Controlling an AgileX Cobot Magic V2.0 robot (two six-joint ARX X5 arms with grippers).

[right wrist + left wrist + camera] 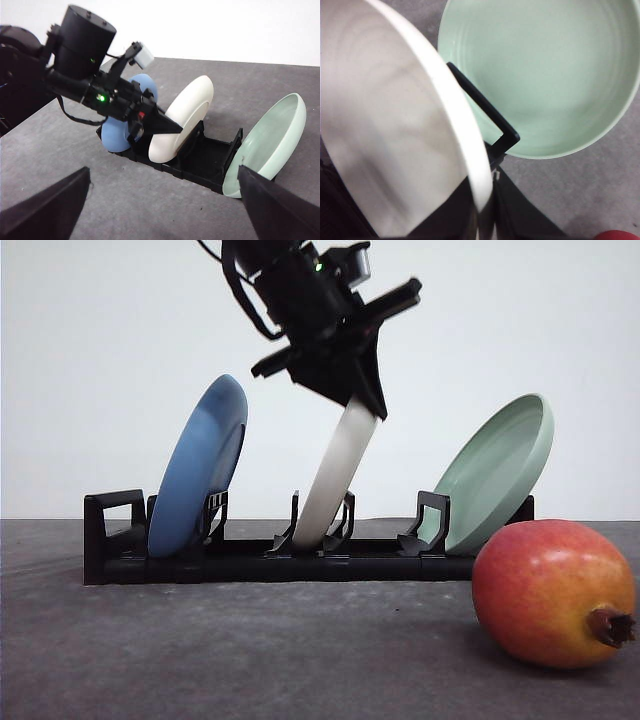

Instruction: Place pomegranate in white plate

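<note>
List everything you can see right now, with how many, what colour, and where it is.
White plate: one, cream, standing tilted in the middle slot of the rack, top rim in the left gripper.
Blue plate: one, blue, leaning in the rack's left slot.
Green plate: one, pale green, leaning at the rack's right end.
Plate rack: one, black, on the table behind the fruit.
Pomegranate: one, red with yellow-orange blush, on the table front right, crown stub pointing right.
Table: one, dark grey.
Left gripper: one, black, closed on the white plate's rim.
Right gripper: one, black, fingers spread apart, above the table.
</note>
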